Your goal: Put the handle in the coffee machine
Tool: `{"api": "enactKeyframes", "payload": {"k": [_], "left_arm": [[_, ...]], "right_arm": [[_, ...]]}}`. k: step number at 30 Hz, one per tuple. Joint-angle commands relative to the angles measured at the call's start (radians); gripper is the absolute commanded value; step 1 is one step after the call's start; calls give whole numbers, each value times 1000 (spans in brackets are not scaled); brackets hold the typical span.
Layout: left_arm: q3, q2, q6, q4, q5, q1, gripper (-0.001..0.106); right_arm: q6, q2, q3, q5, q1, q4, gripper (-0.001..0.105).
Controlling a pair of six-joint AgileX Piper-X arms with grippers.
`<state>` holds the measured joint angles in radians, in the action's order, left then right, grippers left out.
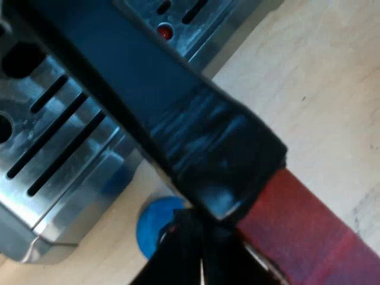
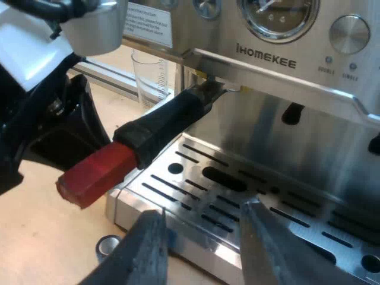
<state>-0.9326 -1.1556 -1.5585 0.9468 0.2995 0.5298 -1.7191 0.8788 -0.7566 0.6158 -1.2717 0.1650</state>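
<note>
Wide apart and empty, my right gripper (image 2: 205, 249) hung over one drip tray (image 2: 237, 196). One handle (image 2: 160, 127) met the front of the espresso machine (image 2: 267, 59), its head hidden. My left gripper (image 2: 65, 139) sat by the red end; whether it gripped, I couldn't tell. One blue tamper (image 1: 153, 222) lay half hidden, with one measuring glass (image 2: 148, 74) beyond.

Coffee-bench colours
A brushed silver steel espresso machine (image 2: 267, 124) with black-slotted drip tray (image 2: 261, 205); long black handle (image 2: 163, 124) ending in red; round blue tamper (image 1: 155, 224); pale wood table (image 1: 320, 95).

The handle (image 2: 160, 127) juts from the machine (image 2: 267, 59) front, over the drip tray (image 2: 237, 205).
</note>
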Motion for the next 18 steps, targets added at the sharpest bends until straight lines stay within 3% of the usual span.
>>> {"api": "enactKeyframes", "payload": {"k": [1,7,12,18], "left_arm": [[-12,8,-13,-93,251,65,0],[-12,8,-13,-162,266,69,0],[-12,8,-15,-232,359,69,0],[-12,8,-15,-274,364,69,0]], "right_arm": [[-3,-9,-7,15,0,-1,33],[-3,-9,-7,15,0,-1,33],[-3,-9,-7,15,0,-1,33],[-3,-9,-7,15,0,-1,33]]}}
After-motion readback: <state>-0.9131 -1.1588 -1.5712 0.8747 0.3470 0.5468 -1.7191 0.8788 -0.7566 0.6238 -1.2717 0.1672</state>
